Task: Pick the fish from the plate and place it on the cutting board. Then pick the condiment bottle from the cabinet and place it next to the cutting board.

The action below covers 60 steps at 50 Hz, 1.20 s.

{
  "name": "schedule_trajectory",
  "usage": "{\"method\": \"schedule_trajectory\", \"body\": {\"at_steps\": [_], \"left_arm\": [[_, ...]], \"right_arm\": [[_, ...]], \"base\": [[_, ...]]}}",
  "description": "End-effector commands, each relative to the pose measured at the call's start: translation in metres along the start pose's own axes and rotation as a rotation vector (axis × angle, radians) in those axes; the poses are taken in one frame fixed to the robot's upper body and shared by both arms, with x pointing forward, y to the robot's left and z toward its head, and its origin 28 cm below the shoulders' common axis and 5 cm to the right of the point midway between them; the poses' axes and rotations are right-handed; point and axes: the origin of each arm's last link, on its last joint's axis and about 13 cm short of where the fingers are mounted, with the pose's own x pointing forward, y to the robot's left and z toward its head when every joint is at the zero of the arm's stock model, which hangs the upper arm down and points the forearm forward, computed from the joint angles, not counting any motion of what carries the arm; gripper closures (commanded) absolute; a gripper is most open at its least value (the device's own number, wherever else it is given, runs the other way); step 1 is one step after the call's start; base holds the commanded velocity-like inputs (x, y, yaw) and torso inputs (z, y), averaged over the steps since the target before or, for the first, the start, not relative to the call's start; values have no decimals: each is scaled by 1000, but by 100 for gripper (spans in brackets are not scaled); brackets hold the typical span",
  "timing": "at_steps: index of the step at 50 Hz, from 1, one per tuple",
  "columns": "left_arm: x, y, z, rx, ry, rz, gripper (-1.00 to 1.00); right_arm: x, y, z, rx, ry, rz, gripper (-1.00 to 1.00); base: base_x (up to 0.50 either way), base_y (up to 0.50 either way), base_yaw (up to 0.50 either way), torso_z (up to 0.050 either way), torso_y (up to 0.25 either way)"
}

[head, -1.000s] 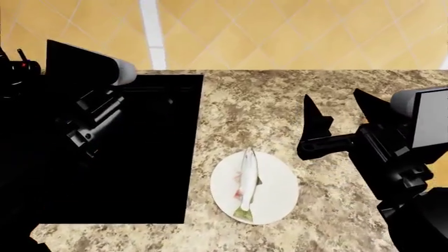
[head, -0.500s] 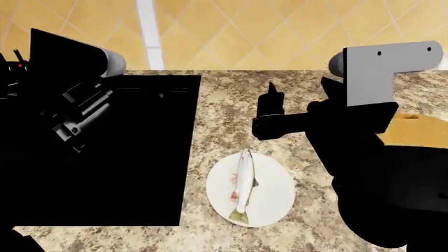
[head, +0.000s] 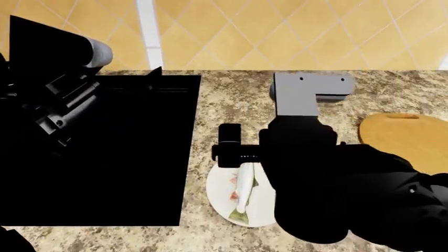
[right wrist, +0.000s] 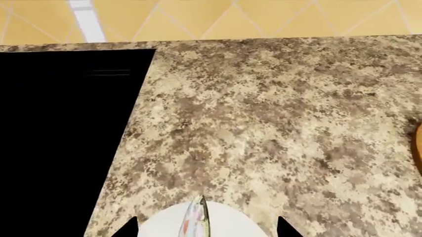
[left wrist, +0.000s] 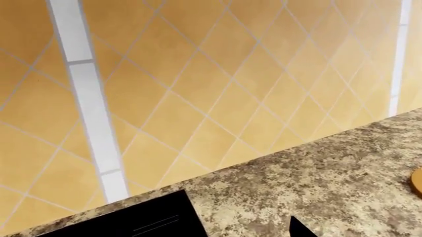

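The right gripper (head: 229,149) hung over the far end of the plate (head: 265,212), right above the head of the fish (head: 242,192). In the right wrist view two dark tips flanked the plate (right wrist: 224,223) well apart, with the fish (right wrist: 195,220) lying between them, so the jaws stood wide and held nothing. The fish lay lengthwise on the white plate, head toward the wall, its yellowish-green tail at the near edge, pinkish marks along its side. The plate sat on the speckled granite counter (head: 238,100), just beside the black cooktop panel (head: 133,152) on the robot's left.

Over on the robot's right, the cutting board (head: 409,136) rested on the counter, well apart from the plate, partly covered by the bulk of the right arm. A sliver of the board's orange edge showed in the right wrist view (right wrist: 418,148) and in the left wrist view (left wrist: 416,181).

The left gripper (head: 60,123) was held over the black panel, away from everything; whether its jaws were apart or together, I could not tell. Its camera looked at the yellow tiled wall (left wrist: 218,84) with its white strip, the counter edge below. No bottle showed in any view.
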Motion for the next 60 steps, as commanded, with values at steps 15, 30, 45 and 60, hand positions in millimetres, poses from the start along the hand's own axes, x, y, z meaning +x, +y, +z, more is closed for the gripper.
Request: {"method": "schedule_trajectory", "body": {"at_steps": [15,30,45,60], "left_arm": [[0,0,-4,-4,6,-4,-100],[-1,0,-6,-8,10,-4,-100],[-1,0,-8,-13,11,-3,-100],[-1,0,-9,-13,14,-5,-100]], "right_arm": [[11,11,-23,18,161,-31,-100],[9,18,-25,21,181,-1,-100],[14,21,-30,16,198,3,-100],[19,20,-37,13,220,-3,-100]], "base": [[0,0,0,0,0],[0,0,0,0,0],[0,0,0,0,0],[0,0,0,0,0]]}}
